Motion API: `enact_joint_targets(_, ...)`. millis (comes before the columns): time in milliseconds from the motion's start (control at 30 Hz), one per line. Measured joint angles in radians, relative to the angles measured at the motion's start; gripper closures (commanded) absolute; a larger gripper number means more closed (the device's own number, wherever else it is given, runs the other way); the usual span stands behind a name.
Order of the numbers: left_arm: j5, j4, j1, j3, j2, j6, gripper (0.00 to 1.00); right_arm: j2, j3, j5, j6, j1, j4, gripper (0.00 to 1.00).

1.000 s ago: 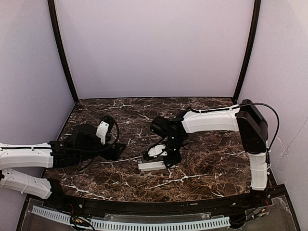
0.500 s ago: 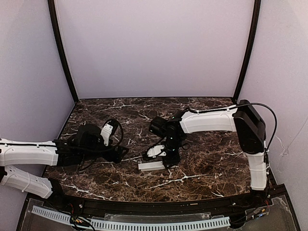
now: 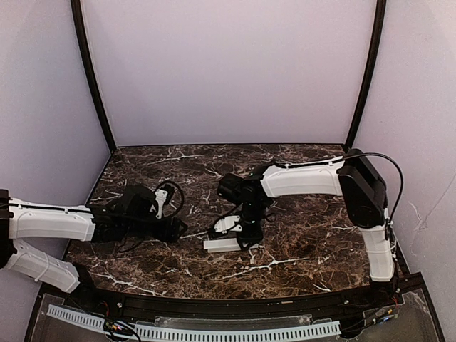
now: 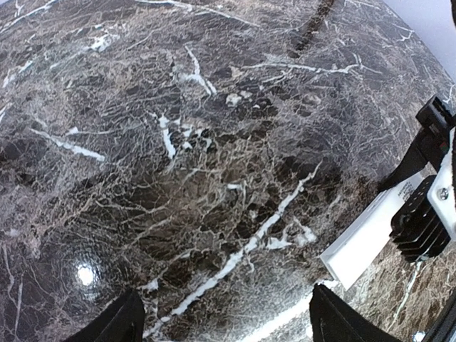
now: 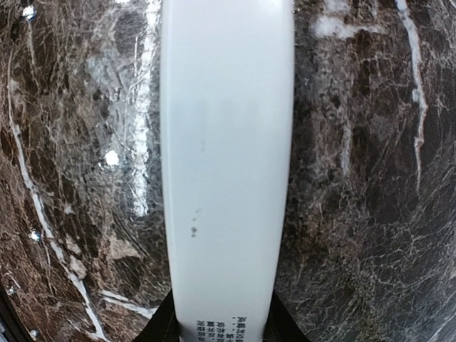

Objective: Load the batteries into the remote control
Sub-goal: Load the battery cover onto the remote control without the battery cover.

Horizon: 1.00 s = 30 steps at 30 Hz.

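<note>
Currently: remote [image 3: 222, 245] lies flat on the table [image 3: 313, 249], about centre, slightly to the near side. Right claw [image 3: 244, 234] sits over its right end, fingers [image 5: 158, 329] hugging both long edges and pinching it, likely to pin it steady for loading. Left claw [image 4: 231, 322] is spread wide and empty, low over bare marble just left of the remote's left end; presumably the working hand. No batteries visible in any view. Which face is up: cannot tell.

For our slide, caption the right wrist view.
White remote control straddled by the right end effector on a marble table.
</note>
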Motion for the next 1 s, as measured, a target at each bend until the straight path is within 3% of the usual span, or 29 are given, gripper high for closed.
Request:
enact_joint_targets(300, 0.022, -0.035, 0.033, 0.003, 0.047, -0.065, 0.33, 0.03, 0.048, 0.0, 0.087, 0.019, -0.014, 0.76)
enact_joint_targets(667, 0.058, -0.048, 0.058, 0.012, 0.16, -0.102, 0.56, 0.071, 0.118, 0.018, 0.216, 0.038, -0.024, 0.72)
enact_joint_targets(833, 0.117, -0.001, 0.058, 0.006, 0.169, -0.101, 0.66, 0.073, 0.12, 0.018, 0.235, 0.038, -0.024, 0.72)
enact_joint_targets(1000, 0.163, 0.056, 0.058, 0.004, 0.193, -0.101, 0.7, 0.074, 0.123, 0.018, 0.239, 0.038, -0.025, 0.71)
